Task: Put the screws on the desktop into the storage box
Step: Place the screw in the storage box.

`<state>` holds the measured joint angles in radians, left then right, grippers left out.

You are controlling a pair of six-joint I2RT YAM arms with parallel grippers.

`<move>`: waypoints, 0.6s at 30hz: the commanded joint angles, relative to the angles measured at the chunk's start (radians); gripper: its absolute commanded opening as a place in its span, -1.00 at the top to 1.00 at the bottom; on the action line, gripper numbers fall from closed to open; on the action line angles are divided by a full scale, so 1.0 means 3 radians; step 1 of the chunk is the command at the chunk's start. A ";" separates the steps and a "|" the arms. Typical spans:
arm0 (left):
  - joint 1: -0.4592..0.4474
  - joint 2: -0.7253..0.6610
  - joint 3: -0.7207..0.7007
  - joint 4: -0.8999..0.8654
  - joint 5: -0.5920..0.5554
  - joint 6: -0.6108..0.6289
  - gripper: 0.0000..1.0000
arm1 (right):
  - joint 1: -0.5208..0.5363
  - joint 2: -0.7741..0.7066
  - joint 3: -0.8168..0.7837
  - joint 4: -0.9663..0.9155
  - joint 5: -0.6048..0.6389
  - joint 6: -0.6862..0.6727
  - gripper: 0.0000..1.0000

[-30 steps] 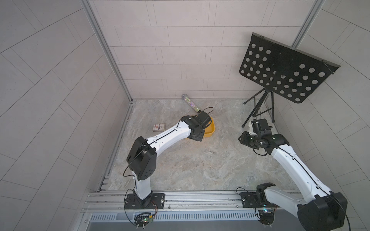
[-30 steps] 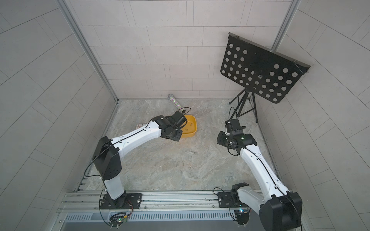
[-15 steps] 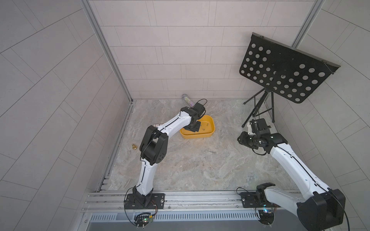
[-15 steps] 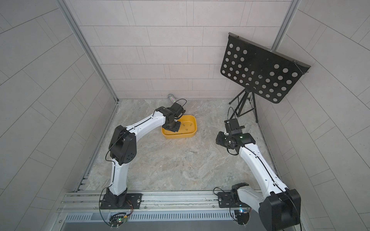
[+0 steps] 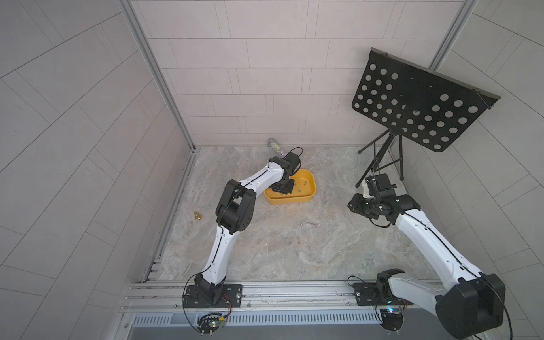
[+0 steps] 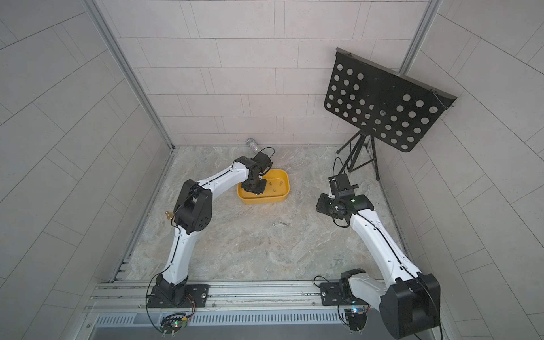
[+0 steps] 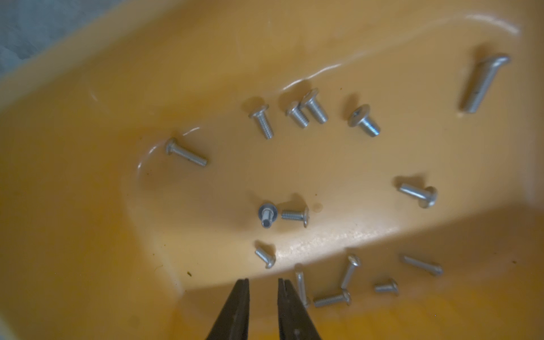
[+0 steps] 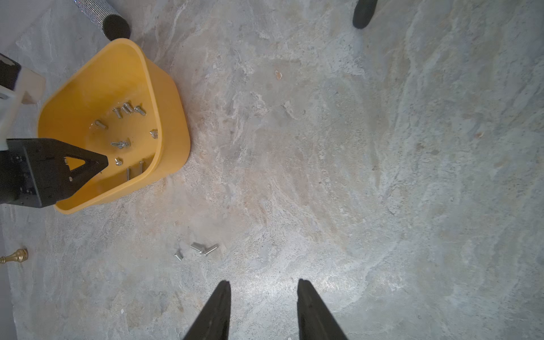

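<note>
Reaching into the yellow box [image 5: 290, 201] in a top view, left claw [image 5: 283, 191] low inside, partly masked by its own wrist; three screws [image 5: 308, 224] loose on the bench [image 5: 294, 250]. Left wrist view: tips slightly parted, empty, above some fifteen screws on the box floor. Right wrist view: right claw [image 8: 263, 282] parted, empty, near the loose three. Risk: tiny screws skidding away or slipping from pinching tips.

A robot lab cell: grey tiled walls [image 5: 265, 73] enclose a marble-patterned surface [image 5: 294, 253], with the left arm [image 5: 219, 250] and right arm [image 5: 426, 235] bolted to an aluminium rail [image 5: 294, 290] along its near edge.
</note>
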<state>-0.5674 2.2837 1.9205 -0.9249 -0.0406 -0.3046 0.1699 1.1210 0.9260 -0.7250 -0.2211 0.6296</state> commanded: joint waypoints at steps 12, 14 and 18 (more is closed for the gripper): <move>0.0030 -0.0282 0.0047 -0.0128 -0.0073 0.0057 0.22 | 0.0051 0.0057 0.0012 -0.0012 0.0032 -0.0026 0.17; 0.0030 -0.0403 0.0041 -0.0141 -0.0104 0.0066 0.19 | 0.0061 0.0063 0.0017 -0.0012 0.0034 -0.0028 0.17; 0.0030 -0.0724 0.0017 -0.0198 -0.0166 0.0090 0.12 | 0.0102 0.0093 0.0032 -0.0026 0.0033 -0.0027 0.17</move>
<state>-0.5632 2.1750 1.9236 -0.9482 -0.0593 -0.2901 0.1898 1.1408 0.9260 -0.7216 -0.2211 0.6296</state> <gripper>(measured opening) 0.434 0.416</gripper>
